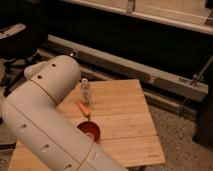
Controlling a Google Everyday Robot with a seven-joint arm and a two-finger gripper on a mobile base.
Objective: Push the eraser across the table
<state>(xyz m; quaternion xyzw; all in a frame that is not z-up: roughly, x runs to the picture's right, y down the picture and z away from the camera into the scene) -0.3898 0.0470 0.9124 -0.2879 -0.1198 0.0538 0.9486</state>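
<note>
The table has a light bamboo top of wide slats and fills the lower middle of the camera view. My arm's thick white links sweep across the left and bottom of the picture and cover the table's left part. The gripper is out of view past those links, and it is shut. The eraser is hidden or out of view.
A small clear bottle stands near the table's far edge. An orange carrot-like piece lies just in front of it, and a red bowl sits beside the arm. A dark metal rail runs behind the table.
</note>
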